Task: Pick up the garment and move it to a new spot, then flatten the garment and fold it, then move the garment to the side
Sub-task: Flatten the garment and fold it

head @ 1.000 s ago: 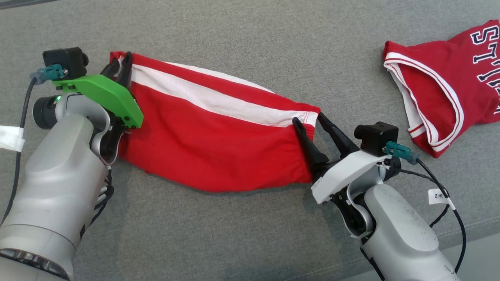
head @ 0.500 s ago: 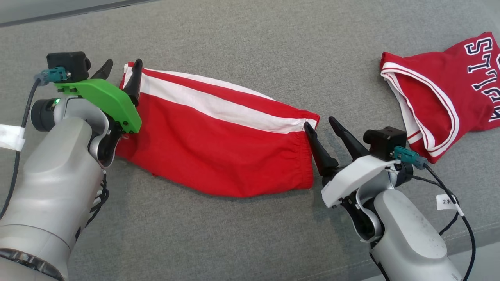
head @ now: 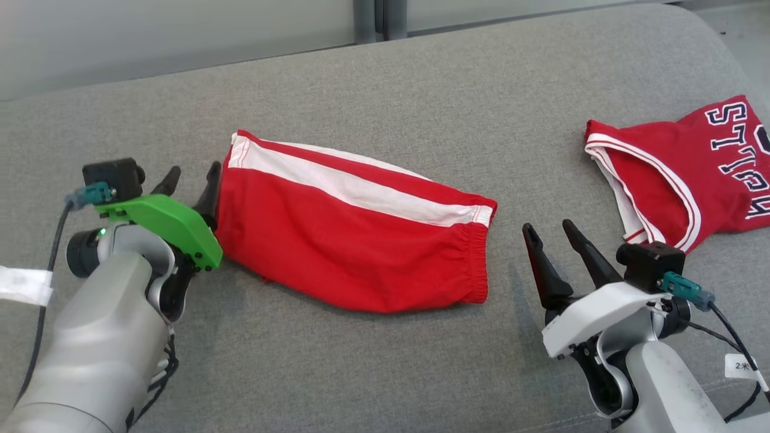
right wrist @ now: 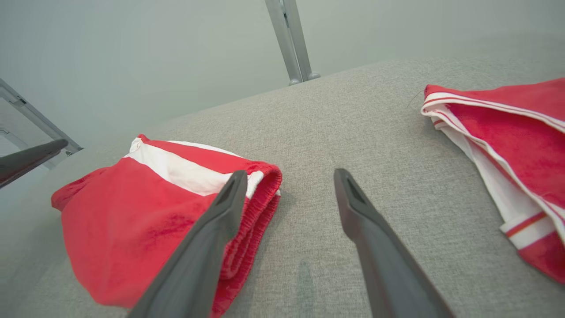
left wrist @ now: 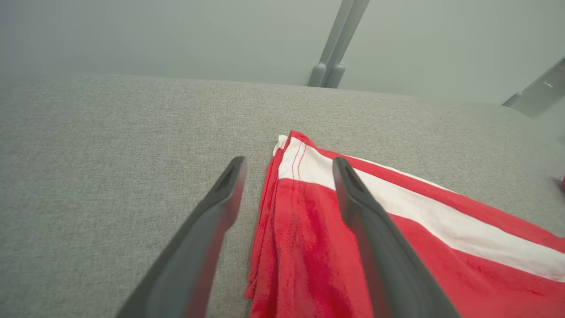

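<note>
Gaping wide and gripping nothing, left gripper (left wrist: 288,160) straddles the hem edge of the folded red garment (head: 355,240) up close in the left wrist view, right gripper (head: 548,227) sits just off its waistband, and the head view catches a lettered jersey (head: 674,174) further right on the grey cushion (head: 421,90).

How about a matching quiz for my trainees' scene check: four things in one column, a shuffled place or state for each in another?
1. shorts
2. jersey
3. left gripper
4. right gripper

A. open, off the shorts' right end
B. white lettering, far right
C. open, at the shorts' left end
D. folded, between the grippers

Pairs: 1-D, 2-B, 3-C, 4-A
</note>
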